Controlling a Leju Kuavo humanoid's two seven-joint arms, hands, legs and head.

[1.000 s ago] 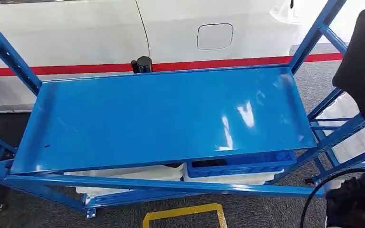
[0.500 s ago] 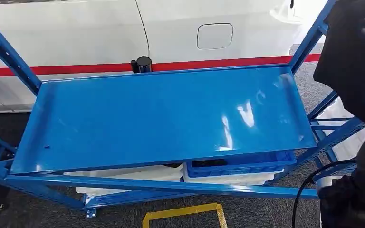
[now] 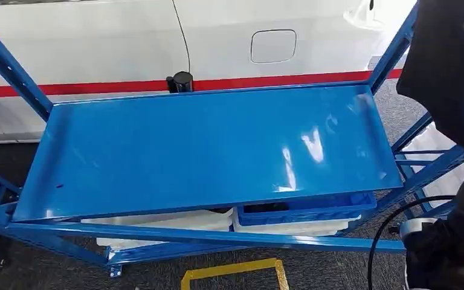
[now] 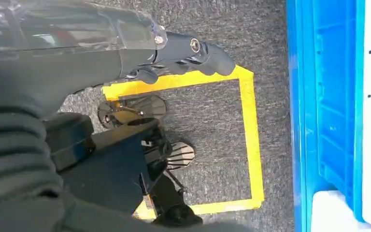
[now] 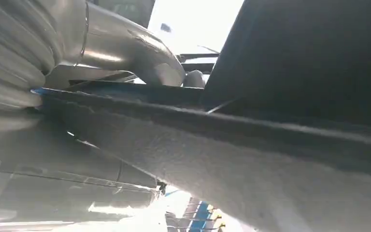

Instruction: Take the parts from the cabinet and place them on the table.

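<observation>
One large black felt-faced panel (image 3: pixel 453 66), the part to be set down, hangs in the air at the far right of the head view. It is raised above the right end of the glossy blue steel bench (image 3: pixel 205 151) and mostly outside its edge. The bench's bare top therefore lies to the left of the part and below it. In the head view the panel's long axis seems to run roughly upright, though the frame crops it and I cannot be sure.

The right hand (image 5: pixel 125 58) carries it. In the right wrist view the grey thumb lies on one face near the panel's edge, and the darker fingers are hidden behind the sheet, so their exact grip cannot be told. The right arm is plainly the nearer one.

The left hand (image 4: pixel 174 53) hangs low over the grey carpet and a yellow taped square (image 4: pixel 246 140), its fingers (image 4: pixel 212 55) stretched out and holding nothing.

Under the bench top sit a blue plastic crate (image 3: pixel 305 211) and white bins (image 3: pixel 157 220). A white car body (image 3: pixel 217 36) stands behind.
</observation>
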